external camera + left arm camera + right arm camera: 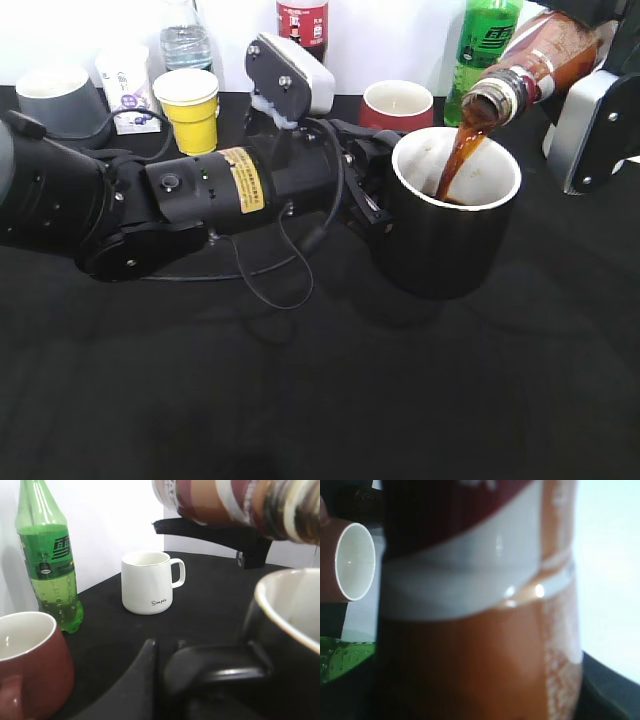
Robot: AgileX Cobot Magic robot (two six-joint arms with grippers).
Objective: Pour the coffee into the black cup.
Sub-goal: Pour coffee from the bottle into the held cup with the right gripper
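The black cup (440, 240) with a white inside is held up right of centre above the black table; its rim also shows in the left wrist view (295, 610). My left gripper (368, 195) is shut on the cup's handle (215, 665). My right gripper (590, 60) is shut on the coffee bottle (530, 60), which is tilted mouth-down above the cup. A brown stream (458, 160) runs from its mouth into the cup. The bottle fills the right wrist view (480, 605) and hides the fingers; it shows at the top of the left wrist view (235, 502).
A red mug (397, 103) stands behind the cup, also seen in the left wrist view (30, 665). A green bottle (485, 45), a cola bottle (303, 25), a yellow paper cup (190, 108), a grey mug (55, 98) and a white mug (147, 581) stand around.
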